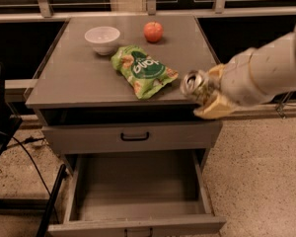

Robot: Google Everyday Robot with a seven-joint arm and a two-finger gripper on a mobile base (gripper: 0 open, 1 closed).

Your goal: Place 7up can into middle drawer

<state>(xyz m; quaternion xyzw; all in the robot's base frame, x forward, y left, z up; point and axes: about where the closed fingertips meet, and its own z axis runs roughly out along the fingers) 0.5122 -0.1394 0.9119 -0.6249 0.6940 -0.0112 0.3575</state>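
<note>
Camera view: the gripper [207, 92] pinches the tilted 7up can [194, 84] between its 2 fingers at the front right corner of the cabinet top [79, 78]. Below, the middle drawer [138, 191] stands pulled open.

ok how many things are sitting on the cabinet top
3: white bowl back left, apple back centre, green crisp bag mid-front. The gripper holds the 7up can by the front right corner.

Your arm [266, 68]: thick, rounded off-white shell in smooth cylindrical segments, narrower toward the wrist | your gripper [207, 90]: right of centre in the camera view, at the arm's end | fingers [214, 110]: flat, tan-yellow, wedge-shaped
</note>
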